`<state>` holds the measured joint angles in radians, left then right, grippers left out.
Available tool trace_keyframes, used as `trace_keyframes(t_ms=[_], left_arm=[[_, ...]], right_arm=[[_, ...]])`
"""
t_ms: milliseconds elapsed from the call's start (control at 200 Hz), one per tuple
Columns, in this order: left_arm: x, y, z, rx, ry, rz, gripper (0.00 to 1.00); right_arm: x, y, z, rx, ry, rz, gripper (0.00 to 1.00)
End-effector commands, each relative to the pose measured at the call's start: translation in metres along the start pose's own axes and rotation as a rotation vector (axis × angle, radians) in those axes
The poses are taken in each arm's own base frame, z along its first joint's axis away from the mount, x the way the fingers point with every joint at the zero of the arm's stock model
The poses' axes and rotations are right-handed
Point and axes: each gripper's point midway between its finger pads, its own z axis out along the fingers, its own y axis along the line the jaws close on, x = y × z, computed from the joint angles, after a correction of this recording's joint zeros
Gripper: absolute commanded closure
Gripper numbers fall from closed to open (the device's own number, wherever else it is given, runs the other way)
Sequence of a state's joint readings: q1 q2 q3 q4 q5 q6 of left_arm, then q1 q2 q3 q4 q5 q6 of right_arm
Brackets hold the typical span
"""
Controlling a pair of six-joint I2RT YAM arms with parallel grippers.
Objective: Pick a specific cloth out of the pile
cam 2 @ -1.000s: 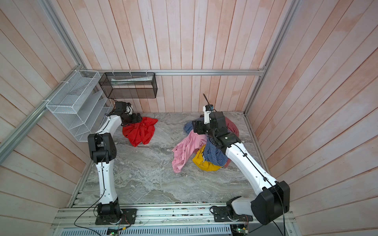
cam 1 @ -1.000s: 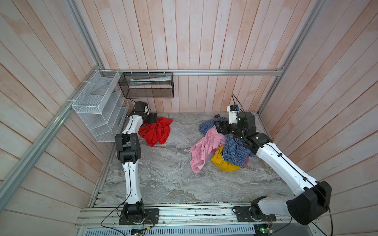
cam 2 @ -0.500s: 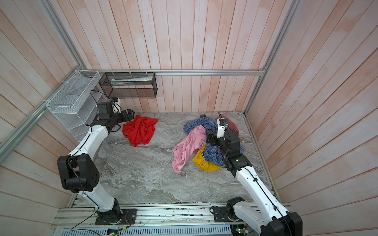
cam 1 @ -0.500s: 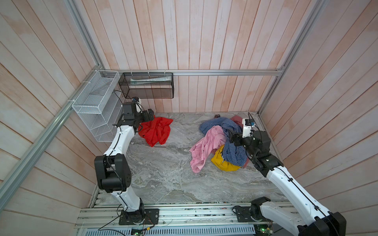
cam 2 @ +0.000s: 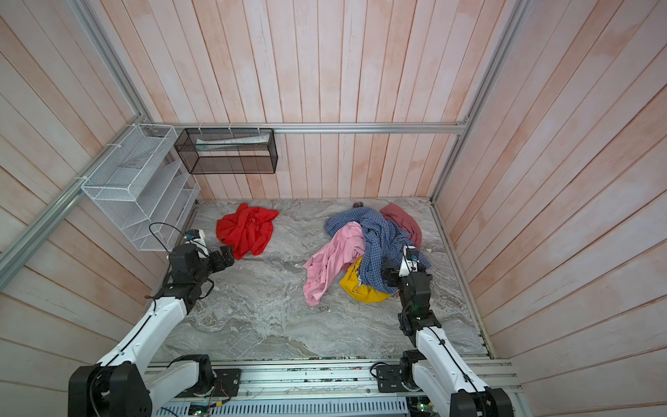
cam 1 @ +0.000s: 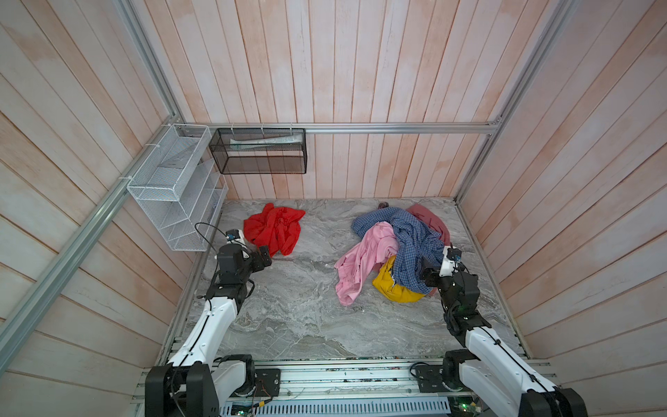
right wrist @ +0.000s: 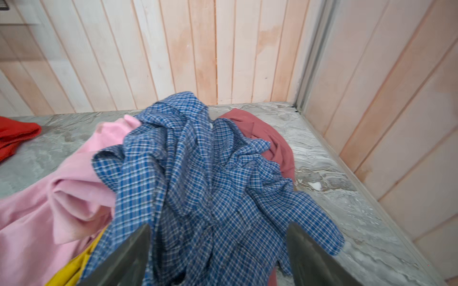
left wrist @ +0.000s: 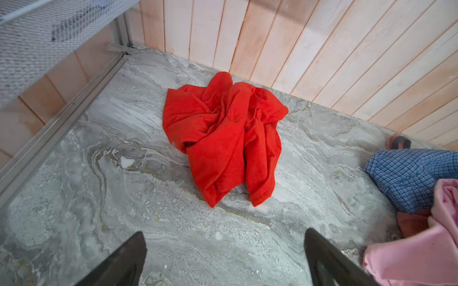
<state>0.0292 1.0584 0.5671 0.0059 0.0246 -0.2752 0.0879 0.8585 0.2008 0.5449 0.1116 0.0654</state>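
The bright red cloth [cam 1: 274, 231] [cam 2: 247, 231] [left wrist: 223, 138] lies crumpled by itself at the back left of the marble floor, well apart from the pile [cam 1: 397, 252] [cam 2: 368, 252]. My left gripper [cam 1: 265, 256] [left wrist: 224, 235] hovers open just in front of the cloth, with only bare floor between its fingers. The pile holds a blue checked shirt [right wrist: 198, 173] on top, a light pink top [right wrist: 62, 198], a mustard piece [cam 1: 393, 289] and a dusty rose cloth [right wrist: 267, 138]. My right gripper [cam 1: 426, 272] [right wrist: 219, 226] stands open at the pile's near right edge, over the checked shirt.
A white wire rack [cam 1: 173, 191] hangs on the left wall and a black mesh basket [cam 1: 260, 151] on the back wall. Wooden walls close in three sides. A small dark object [cam 1: 382, 205] lies by the back wall behind the pile.
Both arms have drawn back toward the front. The left gripper moved off the red cloth, which stays at the back left. The right gripper pulled back from the pile's far side.
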Motion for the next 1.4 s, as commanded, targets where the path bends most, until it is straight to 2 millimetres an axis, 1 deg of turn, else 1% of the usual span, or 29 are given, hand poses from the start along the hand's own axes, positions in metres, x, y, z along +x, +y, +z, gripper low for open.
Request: trace_keyframes(t_ms=[0, 130, 175, 205, 245, 265, 365, 440, 515, 600, 685, 760, 770, 830, 895, 945, 970, 1000, 1055, 1095, 1125, 1160, 1220, 1265, 1305, 1395], left_arm=[[0.001, 0.009, -0.010, -0.041, -0.095, -0.037, 0.00], [0.014, 0.023, -0.017, -0.086, -0.181, 0.001, 0.00], [0.011, 0.026, -0.019, -0.106, -0.205, 0.000, 0.00], [0.006, 0.025, -0.020, -0.104, -0.233, 0.012, 0.00], [0.005, 0.024, -0.020, -0.096, -0.263, 0.029, 0.00], [0.005, 0.023, -0.019, -0.091, -0.279, 0.037, 0.00], [0.008, 0.024, -0.012, -0.094, -0.313, 0.070, 0.00], [0.009, 0.028, -0.005, -0.120, -0.303, 0.091, 0.00], [0.005, 0.028, 0.001, -0.136, -0.306, 0.122, 0.00], [-0.002, 0.029, 0.004, -0.147, -0.343, 0.138, 0.00], [-0.001, 0.034, 0.011, -0.173, -0.358, 0.141, 0.00], [-0.003, 0.036, 0.016, -0.184, -0.382, 0.134, 0.00], [0.000, 0.037, 0.018, -0.186, -0.378, 0.136, 0.00], [-0.006, 0.037, 0.020, -0.194, -0.408, 0.131, 0.00], [-0.007, 0.037, 0.023, -0.193, -0.424, 0.136, 0.00], [0.000, 0.038, 0.029, -0.185, -0.411, 0.142, 0.00], [0.000, 0.036, 0.028, -0.170, -0.433, 0.145, 0.00], [0.000, 0.034, 0.027, -0.156, -0.444, 0.153, 0.00], [0.005, 0.025, 0.032, -0.105, -0.400, 0.170, 0.00], [0.007, 0.025, 0.036, -0.101, -0.396, 0.198, 0.00], [0.013, 0.025, 0.042, -0.095, -0.381, 0.206, 0.00], [0.009, 0.024, 0.045, -0.093, -0.404, 0.220, 0.00], [0.013, 0.022, 0.048, -0.082, -0.351, 0.214, 0.00], [0.010, 0.023, 0.047, -0.087, -0.377, 0.218, 0.00], [0.011, 0.023, 0.045, -0.085, -0.384, 0.218, 0.00], [0.011, 0.022, 0.047, -0.085, -0.368, 0.218, 0.00]], right_arm=[[-0.022, -0.025, -0.007, 0.085, -0.145, 0.019, 0.14], [-0.006, -0.046, -0.014, 0.116, -0.158, 0.066, 0.12], [-0.002, -0.048, -0.015, 0.099, -0.167, 0.078, 0.12], [0.000, -0.048, -0.016, 0.091, -0.175, 0.084, 0.12], [0.002, -0.049, -0.014, 0.090, -0.169, 0.083, 0.12], [0.006, -0.048, -0.013, 0.089, -0.155, 0.081, 0.12], [0.011, -0.048, -0.005, 0.080, -0.136, 0.071, 0.13], [0.009, -0.048, 0.001, 0.082, -0.138, 0.064, 0.14], [0.007, -0.047, 0.010, 0.072, -0.138, 0.051, 0.15], [0.005, -0.045, 0.022, 0.054, -0.133, 0.040, 0.16], [0.005, -0.045, 0.036, 0.043, -0.116, 0.054, 0.17], [0.009, -0.039, 0.044, 0.002, -0.107, 0.055, 0.18], [0.010, -0.037, 0.045, -0.006, -0.105, 0.051, 0.18], [0.015, -0.033, 0.048, -0.024, -0.101, 0.036, 0.18], [0.023, -0.032, 0.050, -0.027, -0.088, 0.033, 0.16], [0.022, -0.031, 0.052, -0.036, -0.106, 0.039, 0.15], [0.023, -0.031, 0.055, -0.036, -0.104, 0.041, 0.14], [0.023, -0.031, 0.058, -0.026, -0.099, 0.037, 0.11], [0.026, -0.029, 0.063, -0.019, -0.058, 0.016, 0.09], [0.028, -0.029, 0.065, -0.009, -0.039, 0.011, 0.08], [0.027, -0.029, 0.065, -0.002, -0.044, 0.007, 0.08], [0.028, -0.029, 0.065, 0.006, -0.045, 0.006, 0.08], [0.028, -0.029, 0.066, 0.007, -0.038, 0.002, 0.08], [0.028, -0.028, 0.066, 0.011, -0.040, -0.003, 0.08], [0.028, -0.029, 0.066, 0.025, -0.038, -0.004, 0.02], [0.029, -0.028, 0.067, 0.033, -0.037, -0.015, 0.02]])
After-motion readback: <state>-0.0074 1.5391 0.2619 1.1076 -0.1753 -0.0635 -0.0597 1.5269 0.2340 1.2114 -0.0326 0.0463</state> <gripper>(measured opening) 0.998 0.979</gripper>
